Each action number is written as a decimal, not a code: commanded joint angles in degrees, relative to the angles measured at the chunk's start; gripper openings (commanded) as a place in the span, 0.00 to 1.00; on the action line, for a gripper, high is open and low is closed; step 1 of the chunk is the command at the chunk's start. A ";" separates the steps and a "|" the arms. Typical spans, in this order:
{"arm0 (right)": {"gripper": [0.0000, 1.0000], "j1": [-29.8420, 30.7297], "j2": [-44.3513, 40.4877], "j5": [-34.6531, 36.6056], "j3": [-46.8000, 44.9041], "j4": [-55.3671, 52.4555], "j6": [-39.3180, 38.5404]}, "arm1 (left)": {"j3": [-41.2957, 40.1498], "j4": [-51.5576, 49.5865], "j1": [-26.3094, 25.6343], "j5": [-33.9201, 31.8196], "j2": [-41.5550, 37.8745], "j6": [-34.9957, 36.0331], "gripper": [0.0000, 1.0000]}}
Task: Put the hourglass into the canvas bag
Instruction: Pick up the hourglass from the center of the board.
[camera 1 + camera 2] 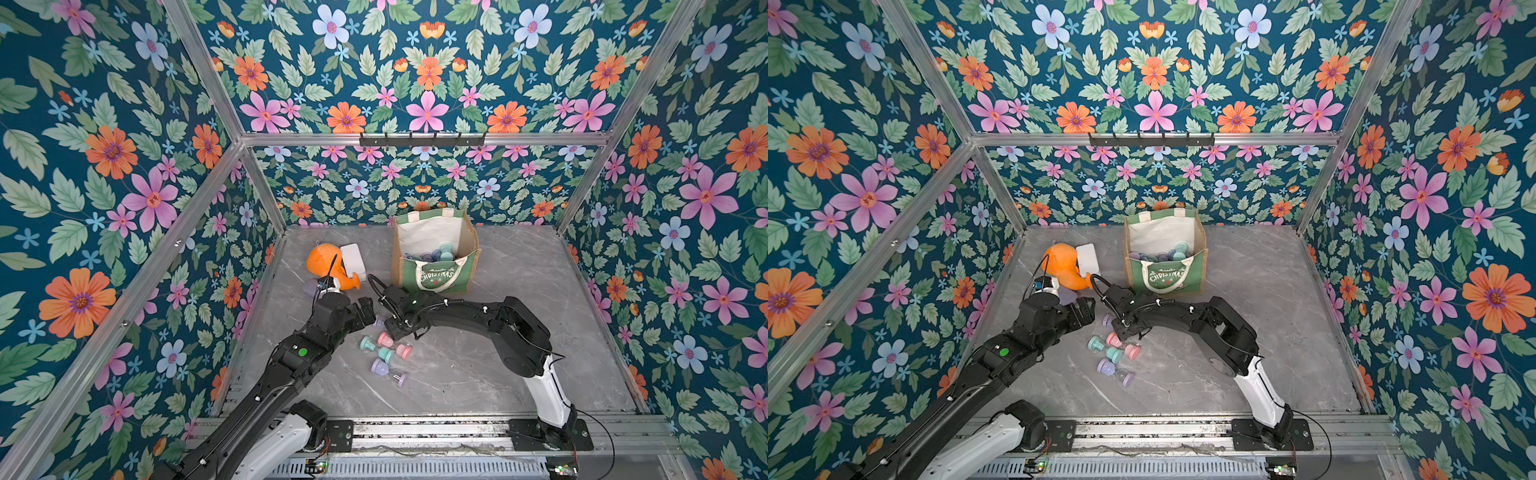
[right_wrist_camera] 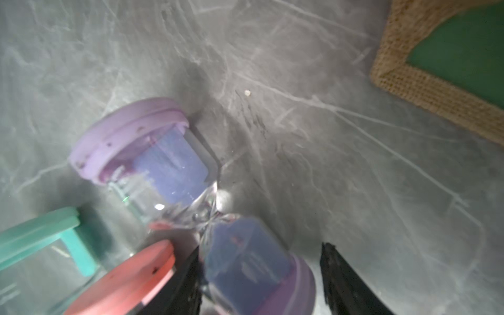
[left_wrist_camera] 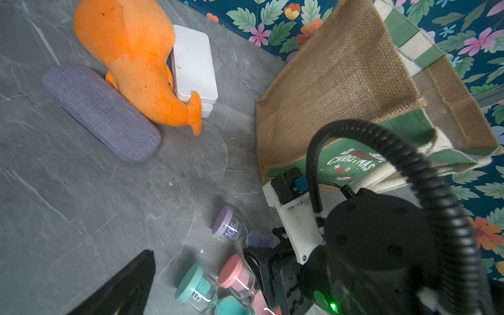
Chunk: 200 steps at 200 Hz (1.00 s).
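A purple hourglass (image 2: pixel 169 169) lies on its side on the grey table, seen in both top views (image 1: pixel 380 321) (image 1: pixel 1108 319). My right gripper (image 2: pixel 260 248) straddles its near bulb. One finger touches the glass, a gap shows at the other, so the jaws stand open. Several more hourglasses, teal (image 1: pixel 368 343), pink (image 1: pixel 385 340) and purple (image 1: pixel 379 366), lie loose just in front. The canvas bag (image 1: pixel 436 276) stands upright behind, mouth open, with several hourglasses (image 1: pixel 432 252) inside. My left gripper (image 1: pixel 368 311) hovers just left of the purple hourglass, open and empty; one finger (image 3: pixel 128 283) shows.
An orange plush toy (image 1: pixel 324 266), a white box (image 1: pixel 352 255) and a grey-blue glasses case (image 3: pixel 101 111) sit at the back left beside the bag. Floral walls with aluminium posts close in the table. Both arms meet near the table's middle.
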 commanded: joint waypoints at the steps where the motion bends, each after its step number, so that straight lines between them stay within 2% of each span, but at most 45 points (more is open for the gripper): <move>1: 0.65 -0.01 0.83 0.04 0.41 0.06 -0.80 | 0.42 0.70 0.09 -0.30 0.19 0.33 1.00; 51: 0.60 -0.23 1.09 -0.21 -0.23 0.73 -1.41 | 0.34 1.07 0.09 -0.23 0.67 0.50 1.00; 69: 0.54 -0.27 0.88 -0.22 -0.10 0.80 -2.00 | 0.34 1.15 0.08 -0.21 0.85 0.57 1.00; 102: 0.47 -0.24 0.20 0.08 0.23 0.71 -2.82 | 0.43 1.25 0.13 -0.27 1.01 0.70 1.00; 153: 0.42 -0.32 -1.59 0.04 0.45 0.75 -3.46 | 0.66 1.16 0.09 -0.43 1.00 0.87 1.00; 200: 0.40 -0.32 -6.03 -0.31 0.23 0.02 -3.47 | 1.73 0.42 0.09 -0.43 0.63 1.14 1.00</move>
